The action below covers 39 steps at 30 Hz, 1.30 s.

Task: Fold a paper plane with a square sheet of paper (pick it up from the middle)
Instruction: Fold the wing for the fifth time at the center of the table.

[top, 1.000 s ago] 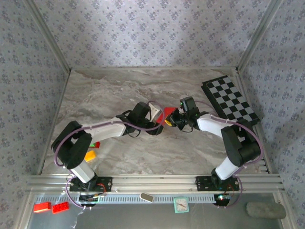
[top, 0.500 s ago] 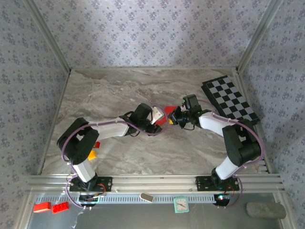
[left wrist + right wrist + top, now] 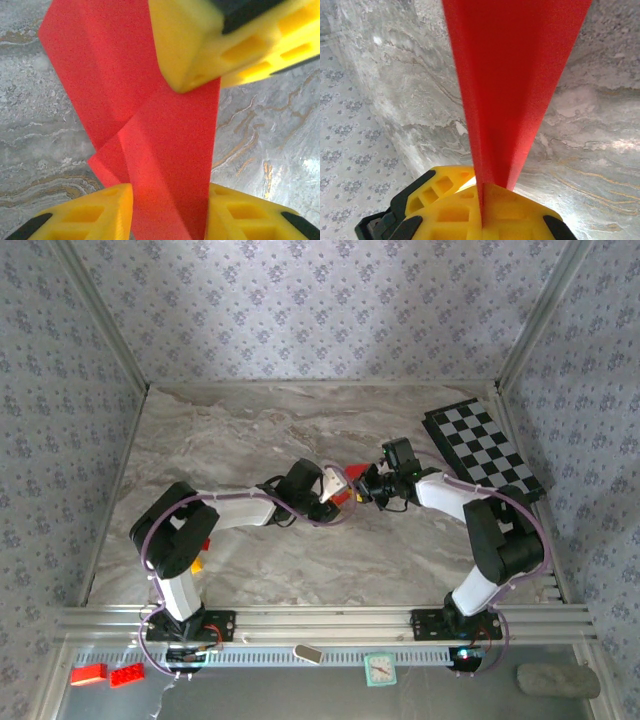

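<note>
Right gripper (image 3: 481,194) pinched shut on 1 end of folded red paper (image 3: 512,75), held up over table (image 3: 600,150) centre. Left gripper (image 3: 169,217) half-closed, straddling paper's other end; can't tell if gripping.

1. The left gripper (image 3: 333,490) has slid right, closer to the right gripper (image 3: 370,483).
2. Its jaws have narrowed around the red paper (image 3: 165,140).
3. The left arm's elbow (image 3: 175,535) has shifted right, hiding more of the yellow brick (image 3: 196,563).
</note>
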Tool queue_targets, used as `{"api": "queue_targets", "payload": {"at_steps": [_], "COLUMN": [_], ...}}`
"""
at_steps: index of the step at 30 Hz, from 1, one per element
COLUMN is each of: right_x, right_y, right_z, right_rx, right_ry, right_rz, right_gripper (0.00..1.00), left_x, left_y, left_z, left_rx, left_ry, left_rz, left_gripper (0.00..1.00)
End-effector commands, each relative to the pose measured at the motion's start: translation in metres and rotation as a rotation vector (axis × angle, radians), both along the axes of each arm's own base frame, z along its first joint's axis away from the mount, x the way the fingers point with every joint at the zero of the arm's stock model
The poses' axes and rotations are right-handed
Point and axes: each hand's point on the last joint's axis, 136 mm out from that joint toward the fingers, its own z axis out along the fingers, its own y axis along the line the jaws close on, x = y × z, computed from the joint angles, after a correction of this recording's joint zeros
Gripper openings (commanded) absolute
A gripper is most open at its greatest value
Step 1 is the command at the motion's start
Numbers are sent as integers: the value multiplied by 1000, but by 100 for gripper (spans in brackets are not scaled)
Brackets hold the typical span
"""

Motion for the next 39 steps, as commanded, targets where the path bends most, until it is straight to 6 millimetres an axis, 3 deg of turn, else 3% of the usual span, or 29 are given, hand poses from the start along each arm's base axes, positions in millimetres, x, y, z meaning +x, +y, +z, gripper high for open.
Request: {"api": "queue_targets", "payload": {"at_steps": [1,13,17,22,25,33,39], "right_x": [-3,-5,-5,-3,1,8,7], "right_y": [2,2,0,-12,-24,-60,-76], "right_z": [-1,-2,-4,1,8,23,23], "right_rx": [-3,0,-6,-36,-65,-174,-211], "right_ry": [23,49,55,31,-5,-117,-126], "right_rz": [24,19,15,-6,-27,-59,-83], "right_gripper": [3,10,22,52,64,76,78], "left_x": [2,0,0,-1,-2,-7,-11], "left_y": [-7,-7,-7,-5,-6,-10,-13], "left_z": [3,-8,-9,-12,-12,-13,-17], "left_rx": [-17,-2,-2,2,-3,-38,-75], "left_ry": [-22,-15,-13,-10,-4,39,100], "left_rz": [-16,-24,-26,-24,-26,-32,-26], "left_gripper": [37,25,20,14,12,5,0]}}
